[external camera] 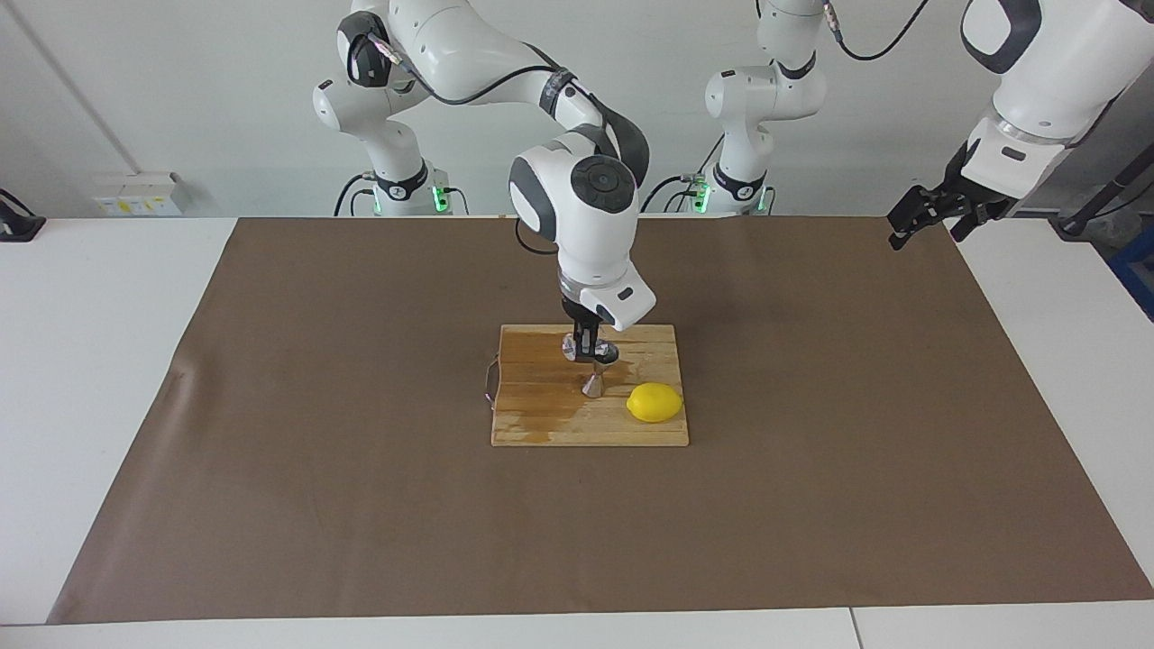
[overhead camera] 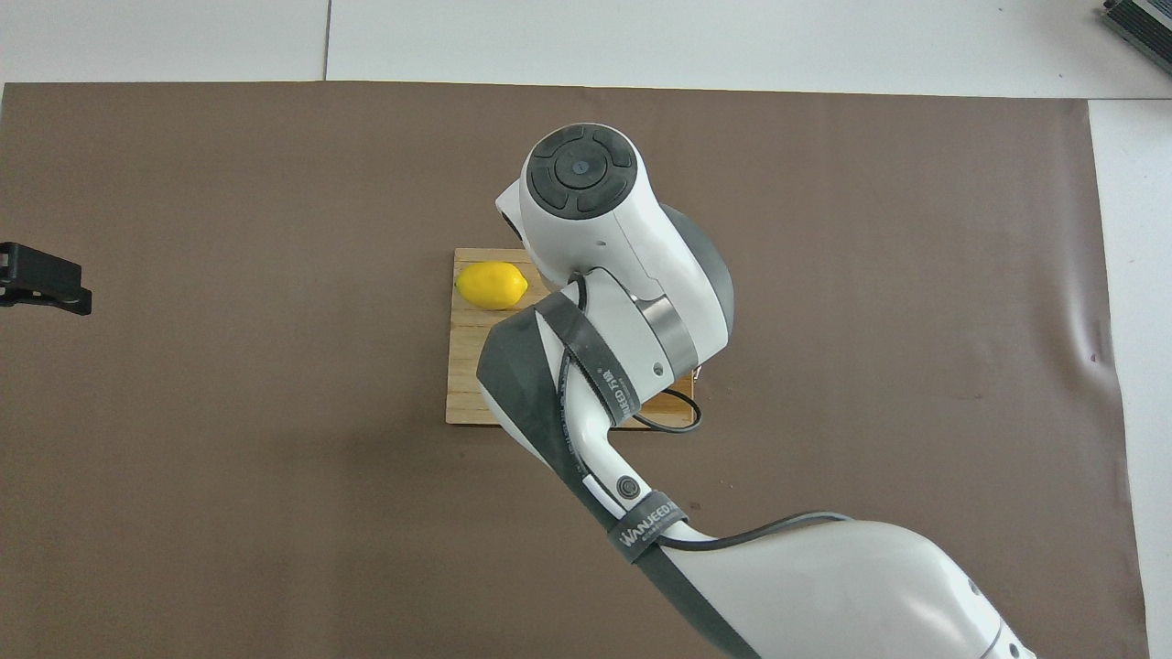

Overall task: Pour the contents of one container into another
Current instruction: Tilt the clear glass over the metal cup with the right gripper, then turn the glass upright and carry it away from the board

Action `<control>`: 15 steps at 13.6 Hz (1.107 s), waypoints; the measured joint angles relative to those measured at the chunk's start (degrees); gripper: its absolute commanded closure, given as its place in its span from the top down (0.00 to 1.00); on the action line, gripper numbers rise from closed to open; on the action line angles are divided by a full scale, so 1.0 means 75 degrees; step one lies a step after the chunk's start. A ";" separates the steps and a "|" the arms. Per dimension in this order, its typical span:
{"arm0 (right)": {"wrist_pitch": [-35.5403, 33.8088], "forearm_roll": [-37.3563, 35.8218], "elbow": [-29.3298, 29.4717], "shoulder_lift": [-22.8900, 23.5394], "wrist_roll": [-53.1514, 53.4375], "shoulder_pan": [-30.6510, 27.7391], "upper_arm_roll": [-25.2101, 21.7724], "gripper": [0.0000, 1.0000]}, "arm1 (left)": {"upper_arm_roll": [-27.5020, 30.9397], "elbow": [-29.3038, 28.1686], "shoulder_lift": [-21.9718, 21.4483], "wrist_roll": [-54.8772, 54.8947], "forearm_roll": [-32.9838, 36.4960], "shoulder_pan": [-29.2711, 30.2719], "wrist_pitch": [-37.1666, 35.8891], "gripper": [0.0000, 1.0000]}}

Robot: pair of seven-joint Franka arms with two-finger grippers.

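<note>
My right gripper point(external camera: 588, 347) hangs over the wooden cutting board point(external camera: 541, 433), shut on the tiny clear glass cup point(external camera: 572, 346). It holds the cup tipped at the top of the steel jigger point(external camera: 592, 386), which stands upright on the board. In the overhead view the right arm point(overhead camera: 604, 302) hides the gripper, the cup and the jigger. My left gripper point(external camera: 929, 216) is open and empty, raised over the mat's edge at the left arm's end of the table, and waits there; it also shows in the overhead view point(overhead camera: 41, 279).
A yellow lemon point(external camera: 654, 402) lies on the board beside the jigger, toward the left arm's end; it also shows in the overhead view point(overhead camera: 492, 285). A dark wet patch point(external camera: 541, 410) covers part of the board. A brown mat point(external camera: 270, 451) covers the table.
</note>
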 measured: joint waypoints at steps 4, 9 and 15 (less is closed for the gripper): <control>-0.0002 0.0164 0.0121 -0.0043 0.0006 -0.0143 -0.0001 0.31 | 0.0000 0.0000 0.0000 0.0000 0.0000 0.0000 0.0000 1.00; -0.0008 0.1550 0.0139 -0.0421 -0.0586 -0.1096 -0.0013 0.31 | 0.0000 0.0000 0.0000 0.0000 0.0000 0.0000 0.0000 1.00; -0.0028 0.3324 -0.0665 -0.1013 -0.2895 -0.2855 -0.0038 0.31 | 0.0000 0.0000 0.0000 0.0000 0.0000 0.0000 0.0000 1.00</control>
